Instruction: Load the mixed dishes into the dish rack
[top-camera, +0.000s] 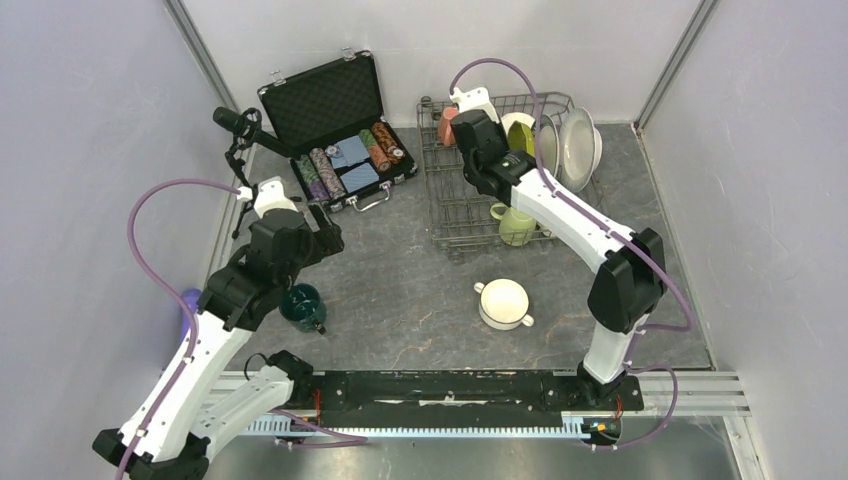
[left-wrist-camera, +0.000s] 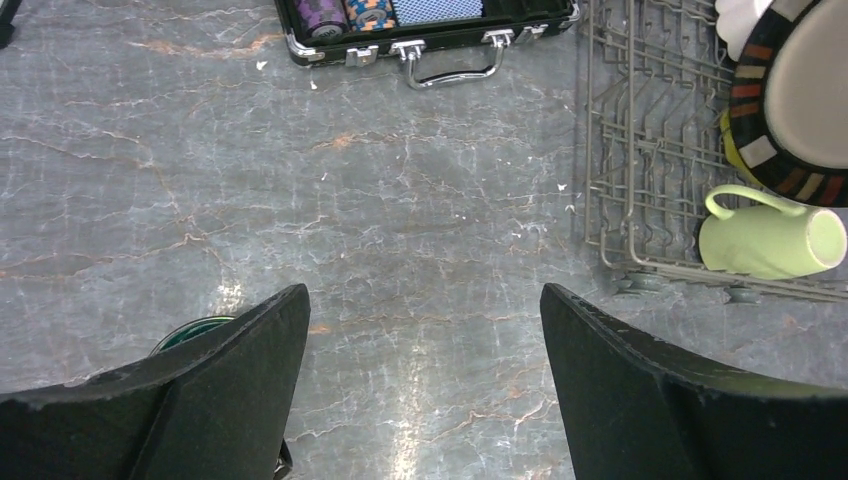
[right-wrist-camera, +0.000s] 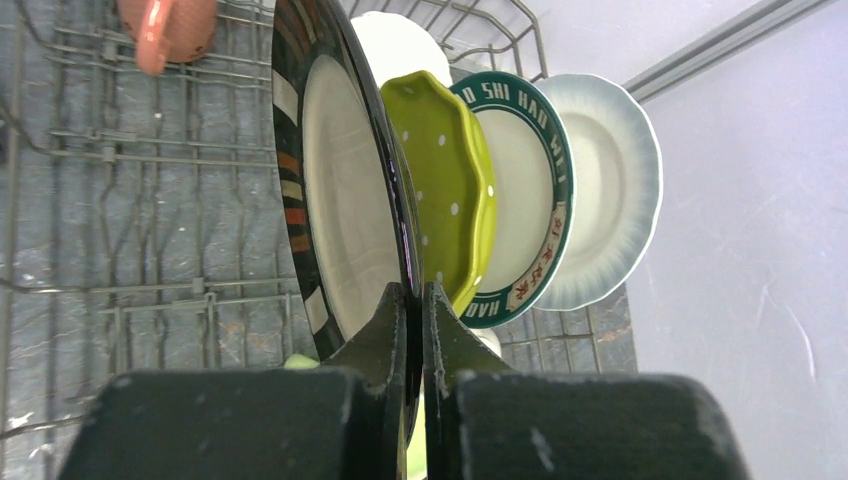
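Observation:
The grey wire dish rack stands at the back right. My right gripper is shut on the edge of a brown-striped-rimmed plate and holds it upright in the rack, next to a lime-green plate, a teal-rimmed plate and a white plate. A salmon-pink mug and a light-green mug lie in the rack. My left gripper is open and empty above the table. A dark-teal mug sits just below it. A white two-handled bowl sits on the table.
A black hinged case with poker chips lies open at the back left, its handle facing the table's middle. A black device on a stand is at the far left. Grey walls enclose the table on three sides.

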